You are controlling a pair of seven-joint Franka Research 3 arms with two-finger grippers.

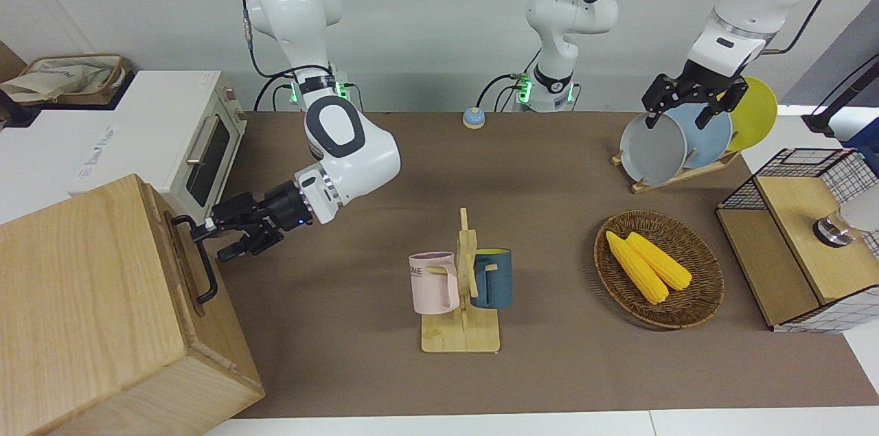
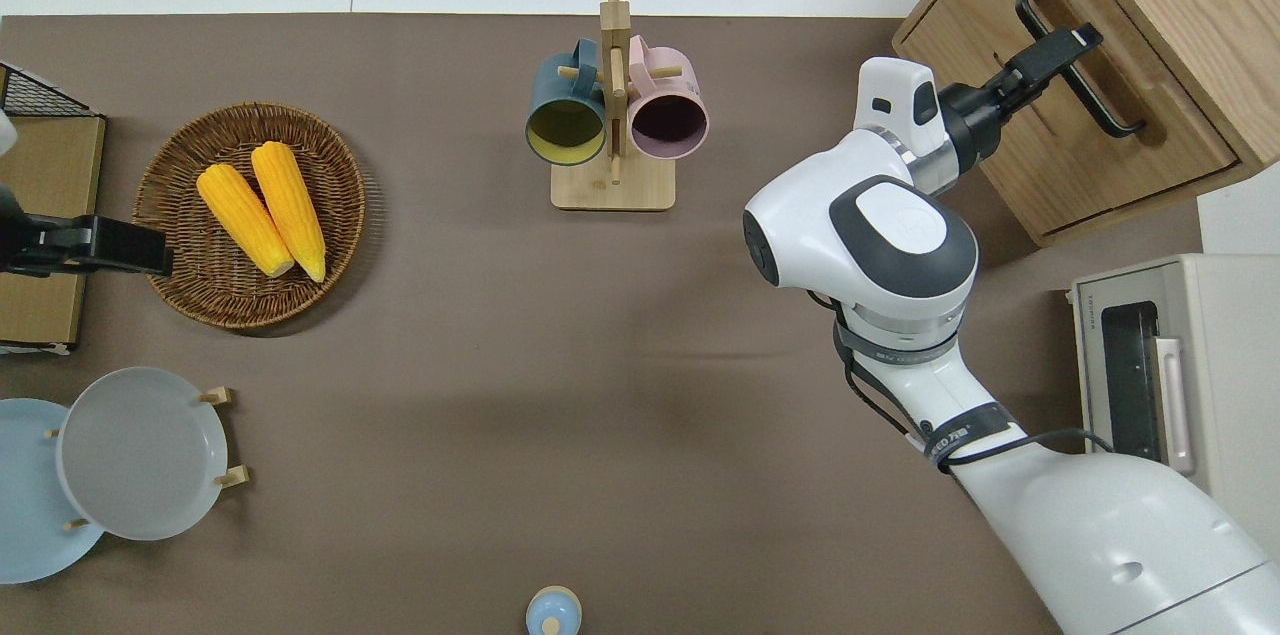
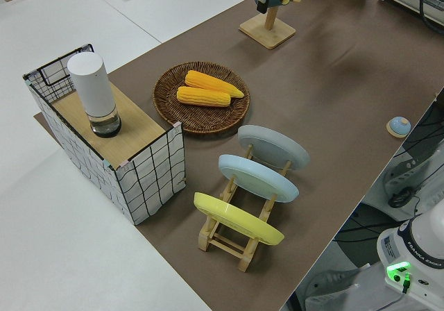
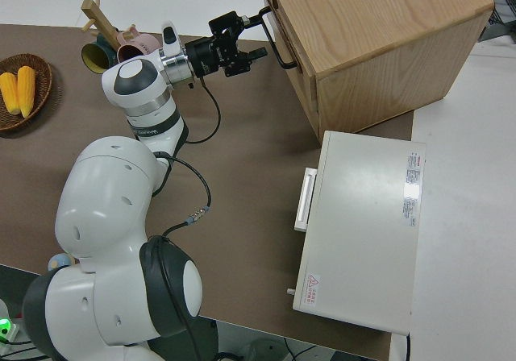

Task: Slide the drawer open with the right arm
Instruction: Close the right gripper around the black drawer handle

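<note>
The drawer is a wide light-wood panel, shut flush in the front of the big pale wooden cabinet at the right arm's end of the table. Its black loop handle also shows in the overhead view and the right side view. My right gripper points level at the drawer front with its fingers apart, by the handle. In the right side view its fingers reach the handle bar. The left arm is parked.
A white toaster oven stands beside the cabinet, nearer to the robots. A mug rack with a pink and a blue mug stands mid-table. A basket of corn, a plate rack and a wire-grid wood box are at the left arm's end.
</note>
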